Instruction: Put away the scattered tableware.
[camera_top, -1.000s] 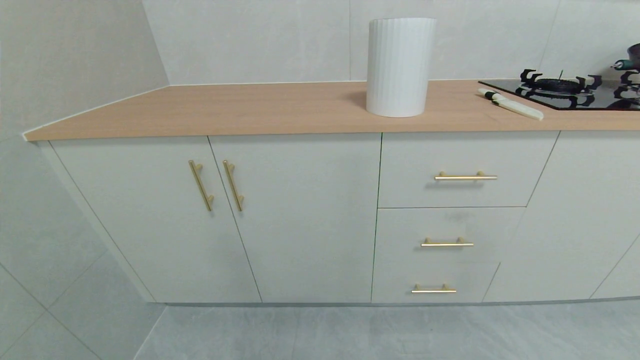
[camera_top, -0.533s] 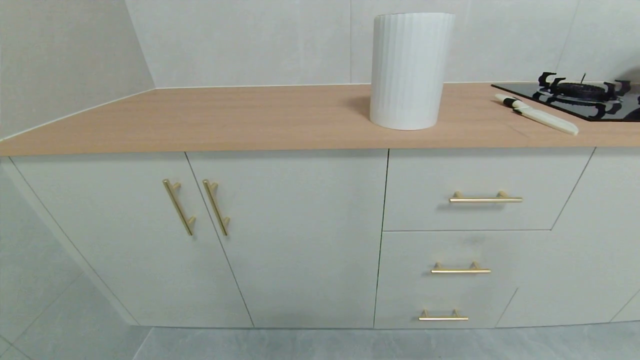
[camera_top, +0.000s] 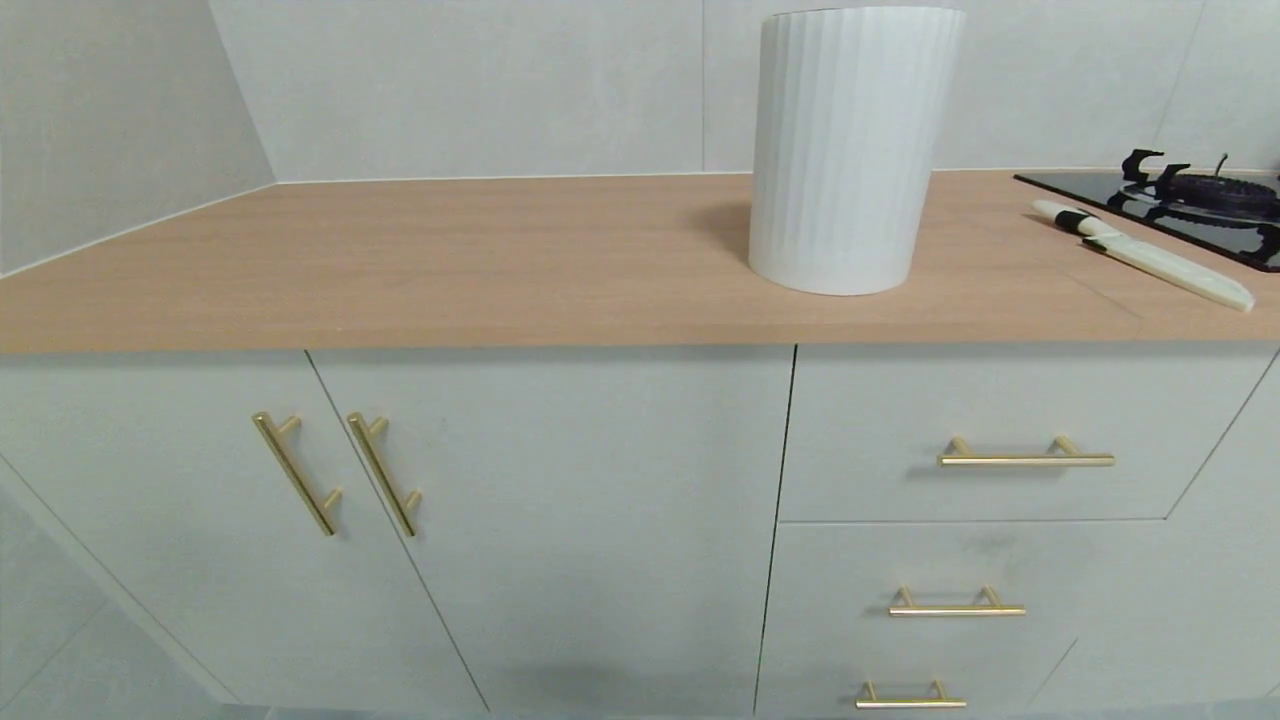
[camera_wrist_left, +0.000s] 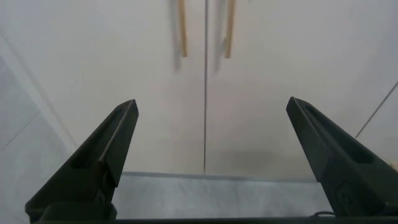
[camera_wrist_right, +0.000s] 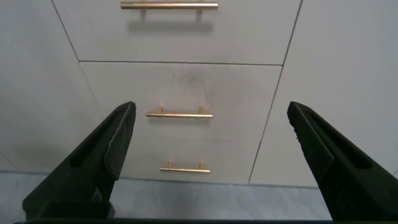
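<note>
Knife, white with a black band, lies flat on the counter near its right end; the banded end points toward the back edge, just beside the black hob; the tip lies close to the front edge. Ribbed white container stands upright on the counter left of the knife, apart from it, nearer the front edge than the back. Below the counter: 2 cabinet doors with 2 gold handles on the left, 3 drawers on the right. Left gripper is low in front of the door seam, jaws wide apart, holding nothing; right gripper faces the drawers, jaws wide apart, holding nothing.
</note>
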